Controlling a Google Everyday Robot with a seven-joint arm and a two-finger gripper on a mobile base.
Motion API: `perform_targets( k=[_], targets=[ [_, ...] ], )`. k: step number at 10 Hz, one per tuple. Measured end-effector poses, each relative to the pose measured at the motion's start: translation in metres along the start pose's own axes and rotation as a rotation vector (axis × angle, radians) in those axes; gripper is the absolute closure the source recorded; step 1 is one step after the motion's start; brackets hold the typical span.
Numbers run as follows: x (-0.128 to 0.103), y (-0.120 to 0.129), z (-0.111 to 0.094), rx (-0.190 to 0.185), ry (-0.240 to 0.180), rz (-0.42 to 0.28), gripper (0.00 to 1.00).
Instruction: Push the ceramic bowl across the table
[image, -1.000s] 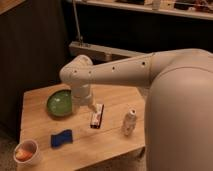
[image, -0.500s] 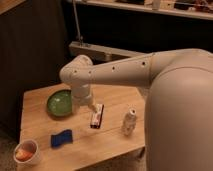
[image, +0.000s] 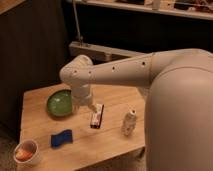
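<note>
The green ceramic bowl (image: 60, 103) sits on the left part of the light wooden table (image: 107, 140), near its far edge. My white arm reaches in from the right and bends down over the table. My gripper (image: 84, 104) hangs just right of the bowl, well above its rim, above the tabletop. It touches nothing.
A small white bowl with orange contents (image: 26, 151) stands at the front left corner. A blue sponge (image: 61, 138) lies in front of the green bowl. A dark snack bar (image: 97, 116) and a small crushed can (image: 129, 121) sit mid-table. A dark wall lies behind.
</note>
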Motion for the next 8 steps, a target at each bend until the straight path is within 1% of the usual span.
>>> perform_targets(
  k=[3, 4, 6, 7, 8],
  targets=[
    [-0.001, 0.000, -0.001, -0.002, -0.001, -0.002, 0.35],
    [-0.005, 0.003, -0.006, -0.022, -0.029, -0.021, 0.35],
    [-0.022, 0.018, -0.026, -0.064, -0.096, -0.067, 0.35],
    [-0.039, 0.036, -0.039, -0.105, -0.141, -0.106, 0.35],
    [-0.055, 0.053, -0.050, -0.144, -0.175, -0.137, 0.35]
  ],
)
